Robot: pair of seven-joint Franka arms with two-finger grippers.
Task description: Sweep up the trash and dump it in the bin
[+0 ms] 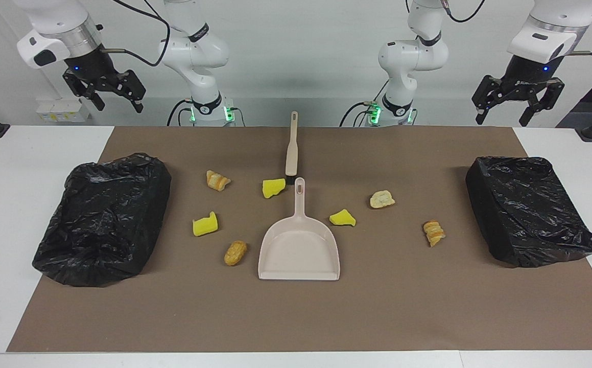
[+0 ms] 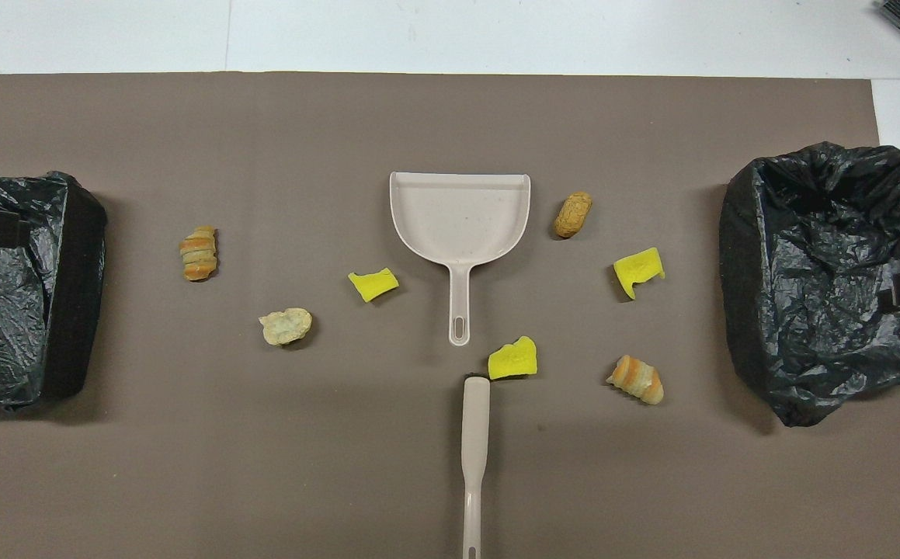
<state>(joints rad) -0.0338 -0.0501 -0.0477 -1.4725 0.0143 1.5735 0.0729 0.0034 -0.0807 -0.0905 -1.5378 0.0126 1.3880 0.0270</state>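
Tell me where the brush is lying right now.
The brush lies flat on the brown mat at mid-table, nearer to the robots than the dustpan, its head close beside a yellow sponge chunk.

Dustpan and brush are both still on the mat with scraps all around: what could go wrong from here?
1. The yellow sponge chunk sits against the brush head; grabbing the brush may knock it away.
2. The dustpan mouth faces away from the robots, while most scraps lie beside it or nearer to them, so it likely needs turning.
3. Both bins have crumpled liners; a careless tip could spill over the rim.
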